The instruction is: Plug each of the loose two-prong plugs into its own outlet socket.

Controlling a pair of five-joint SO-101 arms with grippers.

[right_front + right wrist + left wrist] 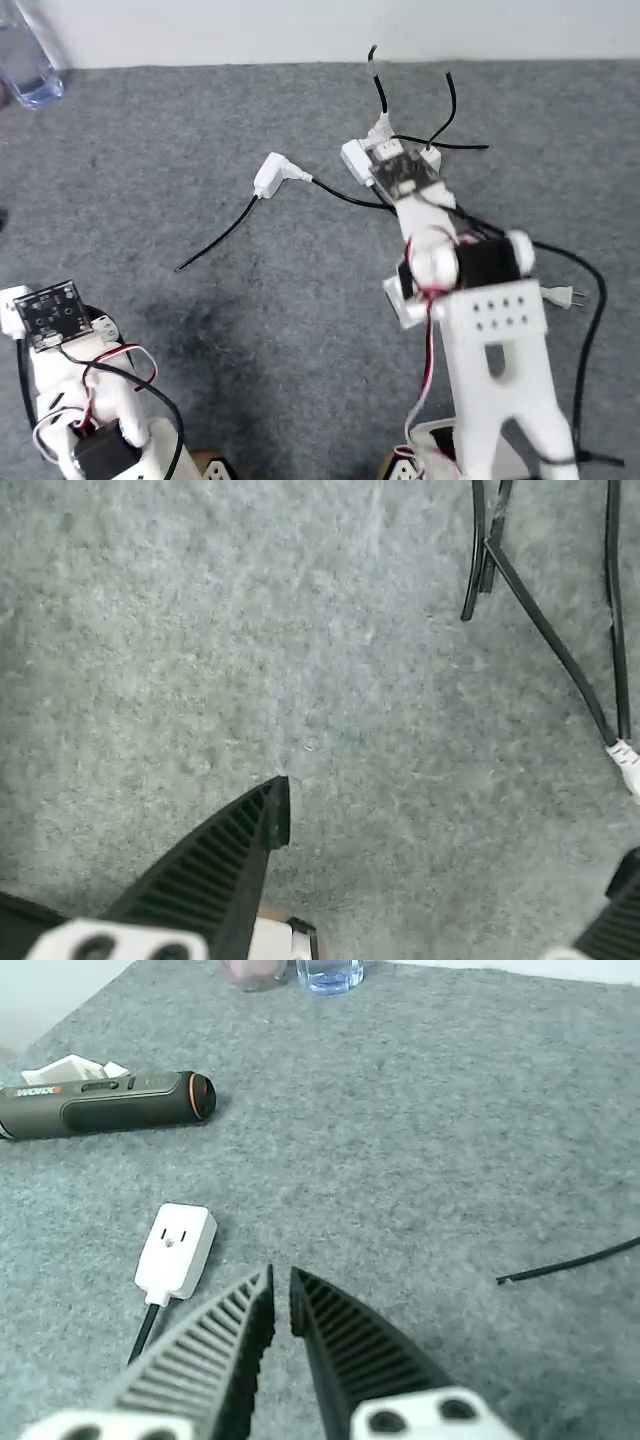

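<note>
With right fingers [240, 870] wide over bare mat, short of the connectors [357, 160], centre on one body, dodge cords [545, 630], close squarely. Ignore left fingers [220, 1350], narrow, by socket [175, 1250].

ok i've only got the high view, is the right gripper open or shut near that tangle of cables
observer: Open wide. Its wrist view shows the right gripper with just bare grey mat in the gap.
operator: and the left gripper
observer: The left gripper is shut, with nothing in it.
operator: anything in front of it
observer: A white outlet socket on a black cord lies flat on the mat just ahead of it, slots facing up.
</note>
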